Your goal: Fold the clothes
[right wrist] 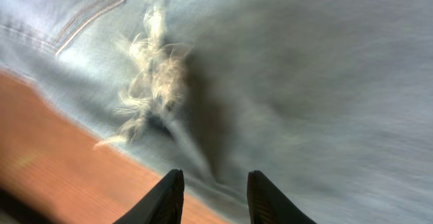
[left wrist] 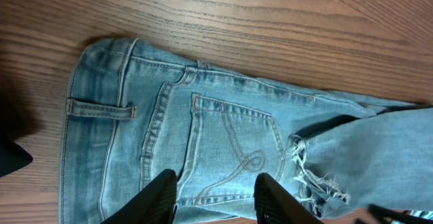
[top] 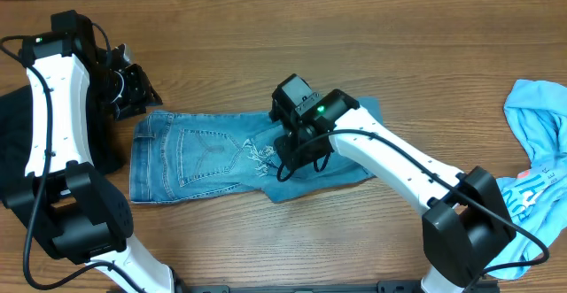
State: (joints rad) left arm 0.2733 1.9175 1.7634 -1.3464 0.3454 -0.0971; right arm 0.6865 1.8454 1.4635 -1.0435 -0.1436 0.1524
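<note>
The white-and-black left arm (top: 51, 107) rises from its base at the near-left of the folded light-blue denim jeans (top: 199, 156) and bends over toward their waistband end. Its black two-finger left gripper (top: 135, 91) hangs just off the far-left corner of the jeans. In the wrist view its fingers (left wrist: 161, 198) stand apart above the jeans with nothing between them.

The white right arm (top: 390, 156) stretches from the near-right of the jeans diagonally over their right half, with a green light showing on its wrist. The right gripper (right wrist: 215, 200) points down at the jeans close to their frayed edge. Its fingers are parted and grip nothing, though this wrist view is blurred.
</note>
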